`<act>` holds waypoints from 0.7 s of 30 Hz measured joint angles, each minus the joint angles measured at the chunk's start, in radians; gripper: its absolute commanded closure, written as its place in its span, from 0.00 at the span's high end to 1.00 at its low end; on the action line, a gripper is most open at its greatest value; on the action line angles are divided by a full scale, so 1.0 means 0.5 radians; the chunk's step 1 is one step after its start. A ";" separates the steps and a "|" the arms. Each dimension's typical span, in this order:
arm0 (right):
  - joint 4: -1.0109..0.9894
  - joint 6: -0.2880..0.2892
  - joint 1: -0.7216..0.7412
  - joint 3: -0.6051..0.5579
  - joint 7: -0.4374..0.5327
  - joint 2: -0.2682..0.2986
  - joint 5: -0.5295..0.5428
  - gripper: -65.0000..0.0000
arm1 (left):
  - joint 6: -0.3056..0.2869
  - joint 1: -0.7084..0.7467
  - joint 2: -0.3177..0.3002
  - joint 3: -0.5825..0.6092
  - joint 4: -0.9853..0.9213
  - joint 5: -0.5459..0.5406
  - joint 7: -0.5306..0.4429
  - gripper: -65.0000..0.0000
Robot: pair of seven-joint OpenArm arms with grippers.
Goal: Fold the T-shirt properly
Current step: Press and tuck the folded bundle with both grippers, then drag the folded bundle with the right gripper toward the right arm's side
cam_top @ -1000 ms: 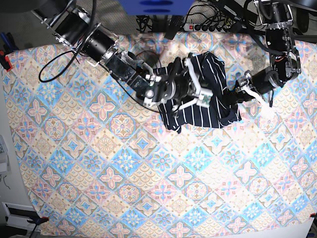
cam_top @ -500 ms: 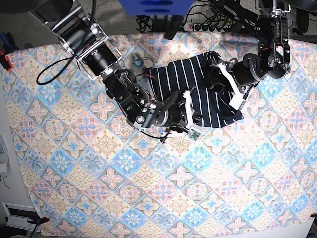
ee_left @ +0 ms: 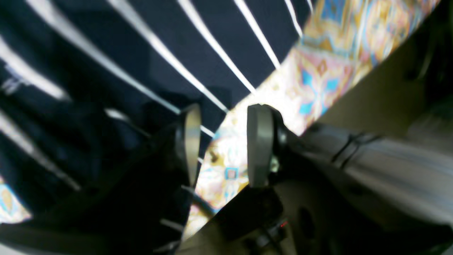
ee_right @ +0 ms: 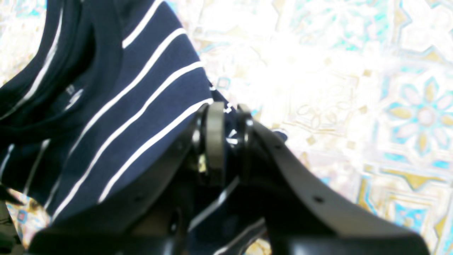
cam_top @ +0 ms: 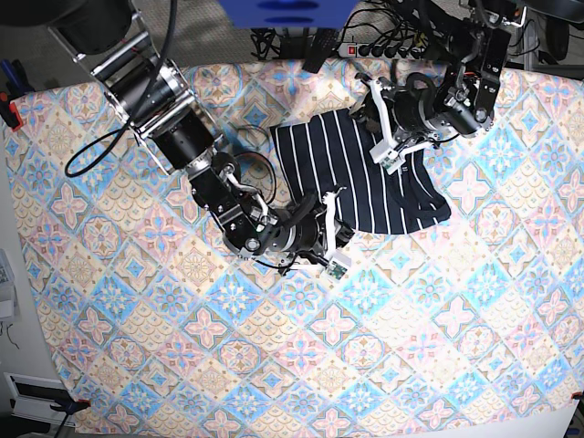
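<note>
Right gripper pinches the T-shirt hem between nearly closed jaws; left gripper hangs parted and empty over the shirt's edge.

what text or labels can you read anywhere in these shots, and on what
None can be read.
T-shirt: a pale mark near the neckline shows in the right wrist view, too blurred to read.
Power strip at the top of the base view: any markings are too small to read.
Patterned cloth: tile pattern only, no words.
</note>
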 measured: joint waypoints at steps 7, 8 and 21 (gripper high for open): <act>-0.186 0.000 0.010 -0.001 0.018 0.015 -0.004 0.10 | 0.011 -0.064 -0.053 0.013 -0.267 0.190 -0.025 0.33; -0.187 0.001 0.010 -0.002 0.021 0.027 -0.001 0.10 | 0.006 -0.082 -0.062 0.011 -0.315 0.190 -0.024 0.33; 0.397 -0.008 -0.211 -0.333 -0.113 0.520 -0.003 0.10 | -0.037 -0.509 -0.018 0.013 -0.851 0.130 -0.317 0.33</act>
